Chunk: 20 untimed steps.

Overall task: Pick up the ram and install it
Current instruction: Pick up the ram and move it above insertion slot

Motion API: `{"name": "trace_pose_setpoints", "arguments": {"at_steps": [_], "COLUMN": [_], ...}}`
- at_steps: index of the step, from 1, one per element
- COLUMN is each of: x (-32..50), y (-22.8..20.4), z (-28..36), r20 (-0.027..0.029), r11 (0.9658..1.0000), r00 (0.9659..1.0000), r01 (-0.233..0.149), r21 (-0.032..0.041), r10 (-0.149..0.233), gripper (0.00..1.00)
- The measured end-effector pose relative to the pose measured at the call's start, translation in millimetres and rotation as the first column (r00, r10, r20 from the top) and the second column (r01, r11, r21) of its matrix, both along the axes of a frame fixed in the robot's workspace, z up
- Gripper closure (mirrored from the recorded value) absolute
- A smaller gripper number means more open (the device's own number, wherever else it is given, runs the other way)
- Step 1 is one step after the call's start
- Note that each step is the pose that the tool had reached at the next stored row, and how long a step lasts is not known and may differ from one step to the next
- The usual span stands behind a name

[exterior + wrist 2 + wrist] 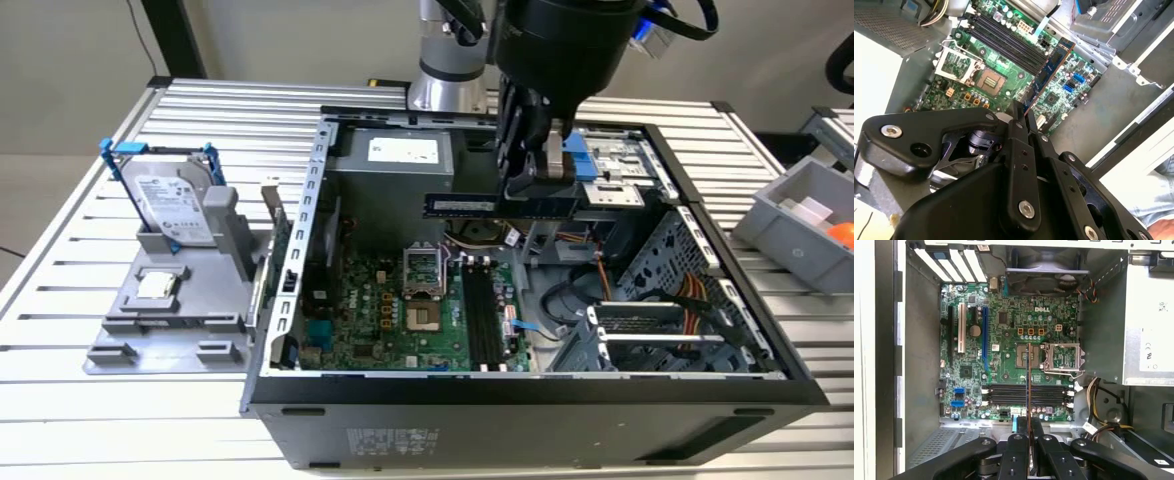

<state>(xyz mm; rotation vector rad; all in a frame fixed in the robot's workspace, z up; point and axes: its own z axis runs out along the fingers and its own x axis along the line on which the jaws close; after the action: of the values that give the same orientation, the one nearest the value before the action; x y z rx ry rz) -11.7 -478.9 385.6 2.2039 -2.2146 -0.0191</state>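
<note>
Slatted bench [120, 440] carries the open computer case [534, 395]; my hand [538, 190] clenches the ram [461, 206] above the memory slots [483, 320], its long axis seemingly crosswise to them.

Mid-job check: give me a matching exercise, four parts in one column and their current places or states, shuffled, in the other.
1. ram
2. hard drive
3. processor chip
4. memory slots

A. lying flat on the grey fixture
B. clamped in the gripper above the open case
C. empty, on the motherboard
D. standing on edge in a blue frame

Pairs: 1-B, 2-D, 3-A, 4-C.
</note>
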Motion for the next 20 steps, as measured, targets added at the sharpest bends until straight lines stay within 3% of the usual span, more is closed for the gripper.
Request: {"name": "trace_pose_setpoints", "arguments": {"at_steps": [4,16,20], "x": [0.0,2.3,4.2], "y": [1.3,12.2,13.1], "z": [0.0,0.0,0.0], "r20": [0.0,0.0,0.0], "r11": [1.0,1.0,0.9999], "r00": [1.0,1.0,0.9999], "r01": [0.0,0.008,0.017], "r21": [0.0,-0.0001,-0.0001], "r10": [0.0,-0.008,-0.017], "gripper": [1.0,1.0,1.0]}}
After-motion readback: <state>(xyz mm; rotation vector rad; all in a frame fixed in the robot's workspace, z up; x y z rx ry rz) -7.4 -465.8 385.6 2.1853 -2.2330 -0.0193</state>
